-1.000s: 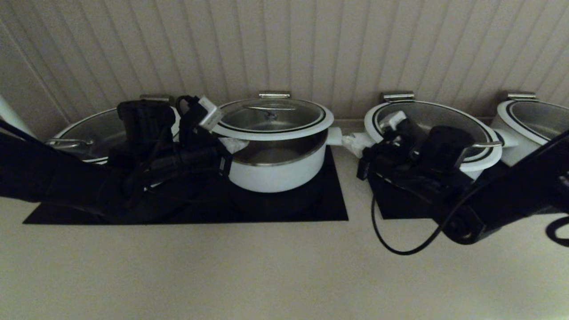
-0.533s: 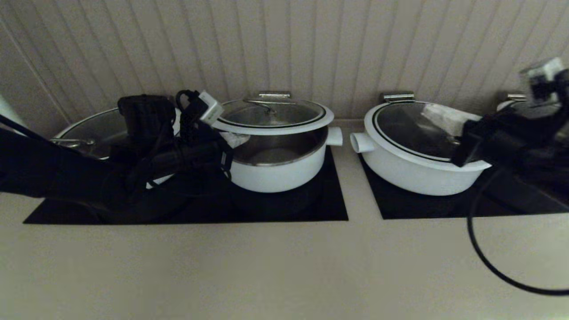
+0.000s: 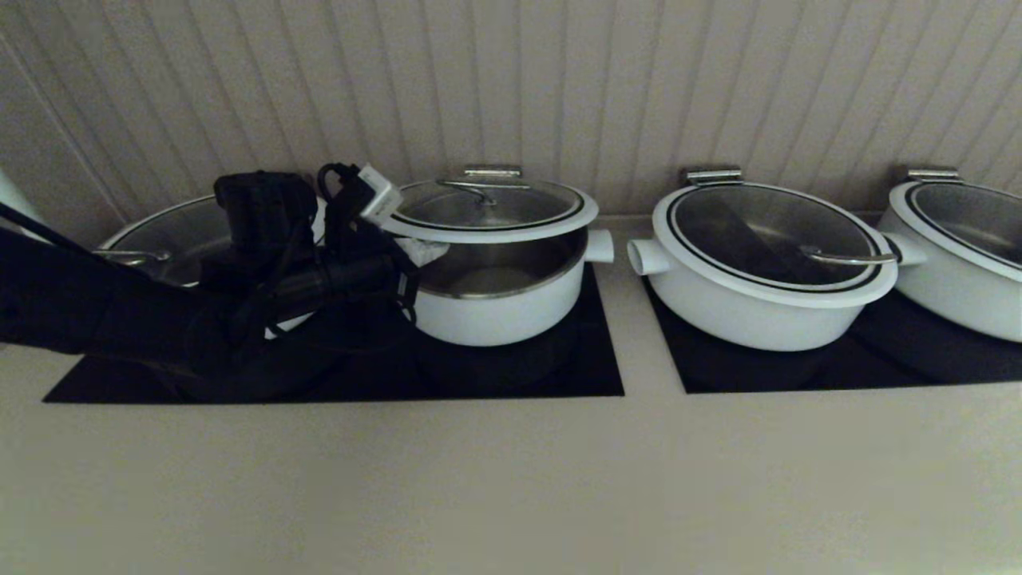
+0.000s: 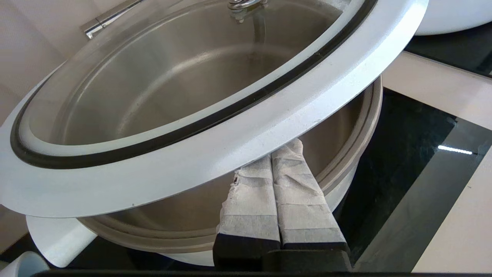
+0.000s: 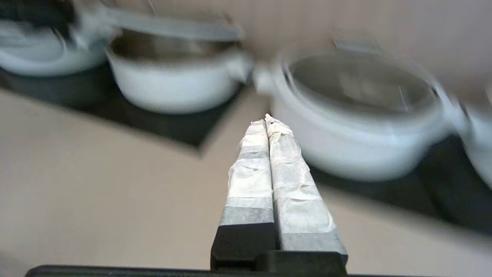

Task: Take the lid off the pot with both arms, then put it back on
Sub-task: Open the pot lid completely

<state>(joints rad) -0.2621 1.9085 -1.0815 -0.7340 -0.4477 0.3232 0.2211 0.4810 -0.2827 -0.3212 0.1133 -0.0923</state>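
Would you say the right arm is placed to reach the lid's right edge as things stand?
Probably not at once: the right tool is shut and pulled back over the counter. The way to the lid looks free.

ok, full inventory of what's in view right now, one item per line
lid: 1, glass with white rim, propped up over the pot on the left pincer's side
pot: 1, white, steel-lined, on the left black pad
wide pots: 3, white, lidded; one far left behind the arm, two on the right
black pads: 2, on the counter under the pots
counter: 1, beige
wall: 1, ribbed, beige
left pincer: 1, whitish, shut, tips under the lid's rim
right pincer: 1, whitish, shut, above the counter, away from the pots
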